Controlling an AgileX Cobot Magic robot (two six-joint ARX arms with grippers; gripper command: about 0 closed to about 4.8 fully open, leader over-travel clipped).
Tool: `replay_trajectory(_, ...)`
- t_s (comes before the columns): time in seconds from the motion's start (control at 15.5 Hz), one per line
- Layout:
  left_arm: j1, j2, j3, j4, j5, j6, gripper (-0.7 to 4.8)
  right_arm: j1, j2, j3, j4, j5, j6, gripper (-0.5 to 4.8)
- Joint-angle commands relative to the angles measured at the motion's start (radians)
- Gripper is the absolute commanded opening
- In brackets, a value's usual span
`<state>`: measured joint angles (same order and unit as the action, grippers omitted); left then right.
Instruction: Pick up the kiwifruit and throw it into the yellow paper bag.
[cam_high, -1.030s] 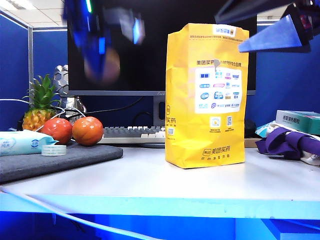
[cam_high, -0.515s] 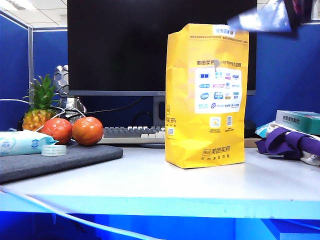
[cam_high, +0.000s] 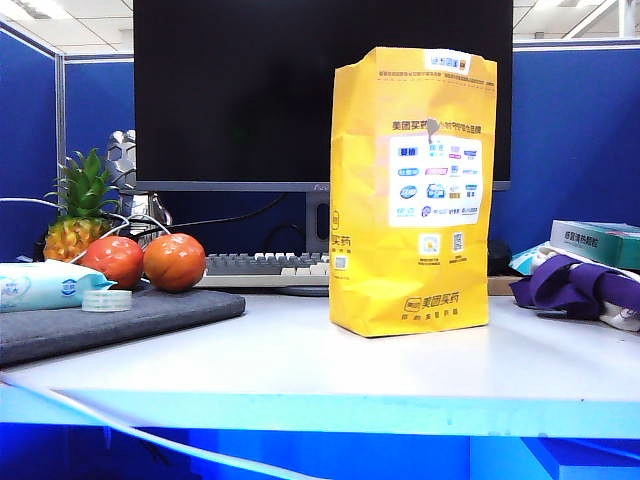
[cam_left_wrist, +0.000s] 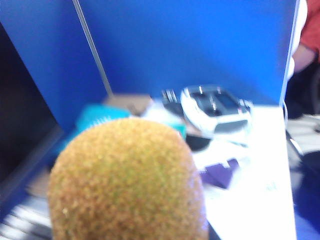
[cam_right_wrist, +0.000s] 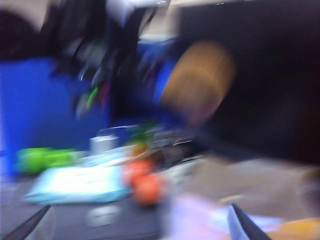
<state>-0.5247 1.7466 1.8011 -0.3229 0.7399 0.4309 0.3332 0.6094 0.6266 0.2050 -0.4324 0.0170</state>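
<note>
The kiwifruit (cam_left_wrist: 127, 182), brown-green and fuzzy, fills the near part of the left wrist view and hides the fingers of my left gripper, which is shut on it. In the blurred right wrist view the same fruit (cam_right_wrist: 199, 80) hangs high in front of the dark monitor, at the tip of my left gripper (cam_right_wrist: 167, 85). My right gripper (cam_right_wrist: 137, 227) is open, its two fingertips wide apart with nothing between them. The yellow paper bag (cam_high: 412, 190) stands upright at the middle of the table. Neither arm shows in the exterior view.
Two tomatoes (cam_high: 145, 262), a small pineapple (cam_high: 78, 215), a wipes pack (cam_high: 45, 285) and a tape roll (cam_high: 107, 300) sit on the grey mat (cam_high: 150, 318) at left. A keyboard (cam_high: 265, 268) and monitor (cam_high: 250, 90) stand behind. Purple cloth (cam_high: 580, 285) and a box (cam_high: 598, 240) lie at right.
Both arms have gone up out of the exterior view: the left one, with the kiwifruit, from the upper left and the right one from the upper right. The bag has not moved.
</note>
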Motion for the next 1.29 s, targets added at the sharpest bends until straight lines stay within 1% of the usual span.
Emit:
replay_trajectory(0.06, -0.002, 0.055, 0.002, 0.054, 0.077, -0.024, 1.73, -0.006, -0.052, 0.067, -0.192, 0.177, -0.134, 4.79)
replay_trajectory(0.19, -0.021, 0.087, 0.002, 0.133, 0.066, -0.024, 1.72, -0.006, -0.067, 0.071, -0.212, 0.179, -0.135, 4.79)
replay_trajectory(0.39, -0.031, 0.124, 0.002, 0.24, 0.011, -0.1, 1.72, -0.006, -0.067, 0.071, -0.231, 0.161, -0.129, 4.79)
replay_trajectory(0.45, -0.037, 0.135, 0.002, 0.254, -0.046, -0.122, 1.78, -0.006, -0.067, 0.071, -0.231, 0.16, -0.129, 4.79)
replay_trajectory(0.51, -0.037, 0.14, 0.002, 0.257, -0.06, -0.128, 2.9, -0.006, -0.067, 0.071, -0.23, 0.138, -0.129, 4.79)
replay_trajectory(0.58, -0.037, 0.141, 0.002, 0.259, -0.067, -0.14, 4.79, -0.006, -0.067, 0.071, -0.23, 0.127, -0.125, 4.79)
replay_trajectory(0.64, -0.041, 0.141, 0.002, 0.264, -0.074, -0.159, 4.79, -0.006, -0.067, 0.071, -0.229, 0.122, -0.125, 4.79)
replay_trajectory(0.77, -0.045, 0.134, 0.002, 0.253, -0.057, -0.159, 4.79, -0.007, -0.067, 0.071, -0.198, 0.122, -0.125, 4.79)
replay_trajectory(0.84, -0.045, 0.103, 0.002, 0.222, -0.055, -0.158, 4.79, -0.007, -0.081, 0.072, -0.178, 0.134, -0.126, 4.79)
replay_trajectory(0.9, -0.04, 0.048, 0.002, 0.185, -0.067, -0.152, 4.79, -0.011, -0.11, 0.08, -0.175, 0.187, -0.126, 4.79)
replay_trajectory(0.97, -0.026, -0.039, 0.002, 0.133, -0.114, -0.124, 4.79, -0.019, -0.158, 0.089, -0.175, 0.243, -0.127, 4.79)
replay_trajectory(1.03, -0.002, -0.131, 0.002, 0.074, -0.222, -0.111, 4.79, -0.032, -0.217, 0.09, -0.174, 0.272, -0.127, 4.79)
replay_trajectory(1.09, 0.023, -0.214, 0.002, -0.004, -0.33, -0.066, 4.79, -0.043, -0.277, 0.09, -0.187, 0.278, -0.134, 4.79)
replay_trajectory(1.16, 0.061, -0.289, 0.002, -0.082, -0.41, -0.034, 4.79, -0.055, -0.334, 0.09, -0.211, 0.278, -0.156, 4.79)
replay_trajectory(1.22, 0.143, -0.38, 0.002, -0.197, -0.451, -0.034, 4.79, -0.071, -0.409, 0.09, -0.269, 0.277, -0.167, 4.79)
replay_trajectory(1.29, 0.209, -0.439, 0.002, -0.292, -0.425, -0.021, 4.79, -0.074, -0.451, 0.09, -0.332, 0.279, -0.167, 4.79)
